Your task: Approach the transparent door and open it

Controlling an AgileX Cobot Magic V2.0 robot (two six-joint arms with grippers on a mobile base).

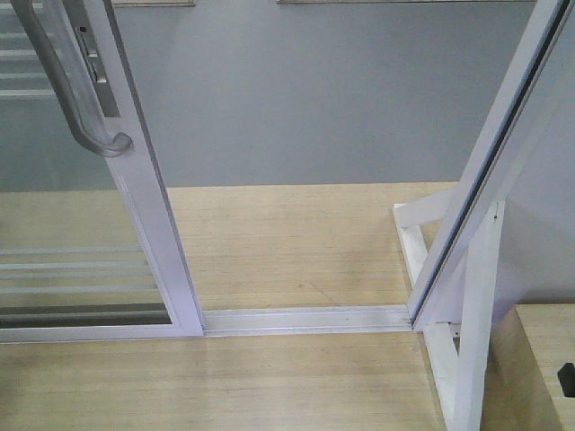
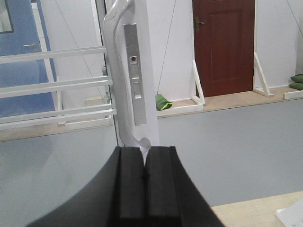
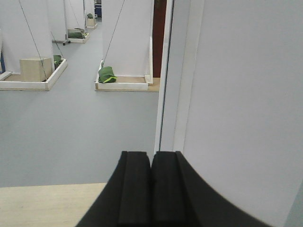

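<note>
The transparent door (image 1: 148, 206) stands at the left of the front view, slid aside, with its white frame edge facing an open gap. Its curved grey handle (image 1: 76, 99) and lock plate (image 1: 97, 67) show at the top left. In the left wrist view the handle (image 2: 113, 71) and lock plate (image 2: 133, 75) rise straight ahead. My left gripper (image 2: 144, 150) is shut just below and in front of the handle's lower end, with nothing between its fingers. My right gripper (image 3: 151, 153) is shut too, pointing at the edge of a white frame (image 3: 182, 71). Neither gripper shows in the front view.
A metal floor track (image 1: 305, 319) crosses the gap to a handle-less white-framed panel (image 1: 503, 153) with a brace post (image 1: 472, 341). A wooden box (image 1: 539, 359) sits at the lower right. Beyond lie grey floor, a brown door (image 2: 222, 47) and green bags (image 3: 107, 74).
</note>
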